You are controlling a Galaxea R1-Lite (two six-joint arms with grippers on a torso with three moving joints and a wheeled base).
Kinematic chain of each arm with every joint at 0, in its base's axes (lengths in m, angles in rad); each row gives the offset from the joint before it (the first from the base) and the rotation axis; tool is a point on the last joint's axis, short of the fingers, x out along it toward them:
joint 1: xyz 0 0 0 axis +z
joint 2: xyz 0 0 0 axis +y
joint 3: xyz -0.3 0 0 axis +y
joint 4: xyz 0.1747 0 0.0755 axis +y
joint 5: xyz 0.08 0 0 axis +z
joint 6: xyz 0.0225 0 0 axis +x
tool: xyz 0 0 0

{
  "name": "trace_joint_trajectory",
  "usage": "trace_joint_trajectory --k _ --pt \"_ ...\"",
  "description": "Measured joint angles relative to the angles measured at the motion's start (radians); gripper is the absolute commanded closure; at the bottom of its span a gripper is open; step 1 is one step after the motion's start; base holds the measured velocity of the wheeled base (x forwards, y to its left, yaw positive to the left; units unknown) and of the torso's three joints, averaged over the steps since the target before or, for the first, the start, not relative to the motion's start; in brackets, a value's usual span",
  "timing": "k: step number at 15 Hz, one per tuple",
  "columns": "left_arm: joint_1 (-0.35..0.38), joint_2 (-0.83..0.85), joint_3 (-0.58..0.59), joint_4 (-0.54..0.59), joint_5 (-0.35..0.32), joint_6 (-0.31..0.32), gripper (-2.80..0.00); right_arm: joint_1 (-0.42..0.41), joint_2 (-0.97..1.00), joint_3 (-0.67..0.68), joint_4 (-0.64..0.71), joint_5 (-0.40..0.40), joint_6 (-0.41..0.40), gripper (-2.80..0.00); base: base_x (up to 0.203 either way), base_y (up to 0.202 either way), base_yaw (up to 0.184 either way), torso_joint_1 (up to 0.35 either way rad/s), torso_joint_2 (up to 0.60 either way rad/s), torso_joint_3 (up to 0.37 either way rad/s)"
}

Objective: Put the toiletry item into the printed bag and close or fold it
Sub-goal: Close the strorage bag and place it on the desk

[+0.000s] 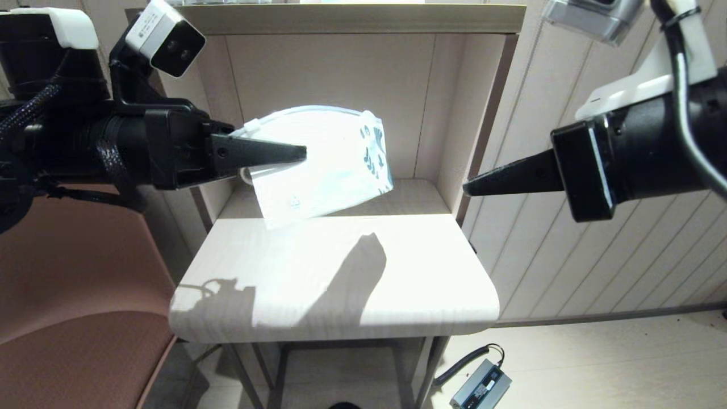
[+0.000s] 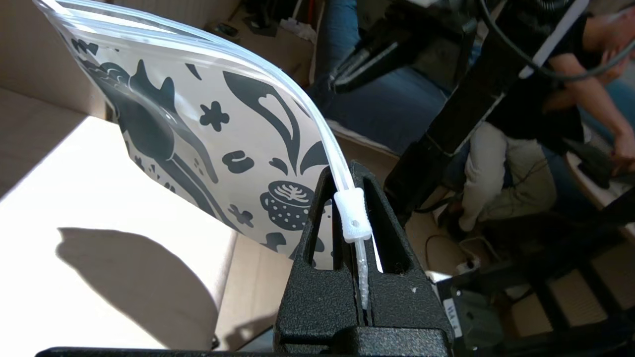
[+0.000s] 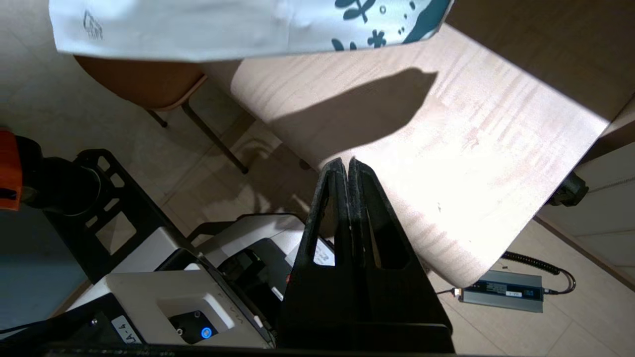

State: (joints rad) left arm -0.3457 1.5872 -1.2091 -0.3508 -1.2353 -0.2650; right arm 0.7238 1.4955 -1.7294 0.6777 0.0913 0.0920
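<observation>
My left gripper [image 1: 304, 152] holds the printed bag [image 1: 324, 165] in the air above the back of the small table [image 1: 341, 272]. It is shut on the bag's zip-top edge, right at the white slider [image 2: 352, 215]. The bag [image 2: 208, 124] hangs flat on its side, with the dark leaf-and-flower print at the end far from my fingers. A thin ridged white strip runs between the left fingers [image 2: 317, 208] below the slider. I see no comb in any view. My right gripper [image 1: 467, 187] is shut on nothing, off the table's right side and apart from the bag [image 3: 198, 25].
The table stands inside a wooden alcove with a back wall and a top shelf [image 1: 352, 17]. A brown chair [image 1: 68, 295] is at the left. A grey power brick with a coiled cable [image 1: 480, 386] lies on the floor under the table's right front.
</observation>
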Motion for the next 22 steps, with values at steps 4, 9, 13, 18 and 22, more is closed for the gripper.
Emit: trace_joint_trajectory --k 4,9,13,18,22 --pt "-0.067 -0.041 0.099 0.001 -0.003 0.145 0.00 0.000 -0.006 -0.024 0.001 0.003 0.029 0.00 0.000 0.000 0.000 0.000 0.00 0.000" --pt "-0.132 -0.070 0.248 -0.006 0.000 0.414 0.00 0.004 -0.018 0.002 0.001 0.002 0.019 0.00 0.000 0.000 0.000 0.000 0.00 0.000" --pt "-0.136 -0.108 0.322 -0.029 0.004 0.657 0.00 0.003 -0.030 0.025 0.000 0.002 0.018 0.00 0.000 0.000 0.000 0.000 0.00 0.000" --pt "-0.136 -0.109 0.351 -0.058 0.006 0.758 0.00 -0.003 -0.048 0.032 0.000 0.001 0.017 0.00 0.000 0.000 0.000 0.000 0.00 0.000" --pt "-0.080 -0.088 0.301 -0.068 0.003 0.724 0.00 -0.019 -0.059 0.019 -0.002 0.000 0.015 0.00 0.000 0.000 0.000 0.000 0.00 0.000"
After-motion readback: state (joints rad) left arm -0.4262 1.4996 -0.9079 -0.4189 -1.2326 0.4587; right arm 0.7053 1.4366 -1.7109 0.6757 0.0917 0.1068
